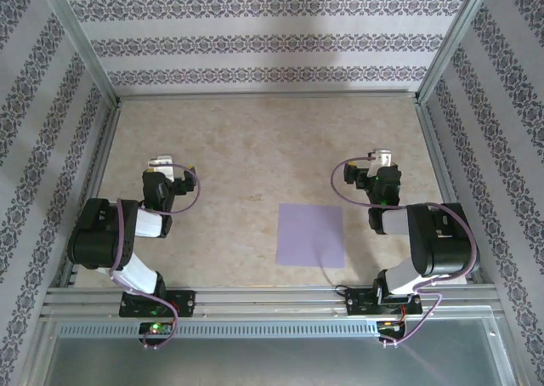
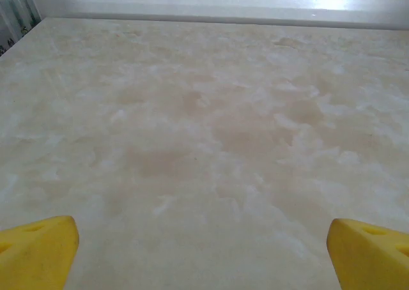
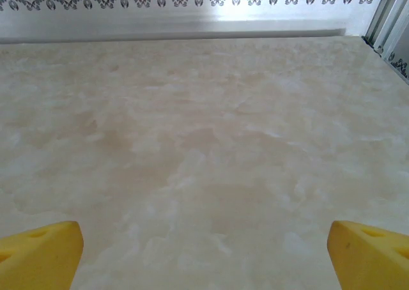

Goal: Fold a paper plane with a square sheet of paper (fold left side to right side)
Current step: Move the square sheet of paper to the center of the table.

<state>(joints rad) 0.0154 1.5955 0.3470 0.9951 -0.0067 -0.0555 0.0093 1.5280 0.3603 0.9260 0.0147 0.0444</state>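
The square sheet of paper [image 1: 311, 234], plain lavender, lies flat and unfolded on the marbled table near the front edge, a little right of centre. My left gripper [image 1: 167, 162] hovers at the left, well away from the sheet, open. Its yellow fingertips [image 2: 38, 251] stand wide apart over bare table with nothing between them. My right gripper [image 1: 380, 159] sits beyond the sheet's right corner, also open. Nothing lies between its yellow fingertips [image 3: 367, 255]. No paper plane is in view.
The beige marbled table [image 1: 255, 148] is walled by patterned panels with metal frame posts [image 1: 446, 54] at the back corners. An aluminium rail [image 1: 272, 299] runs along the near edge under both arm bases.
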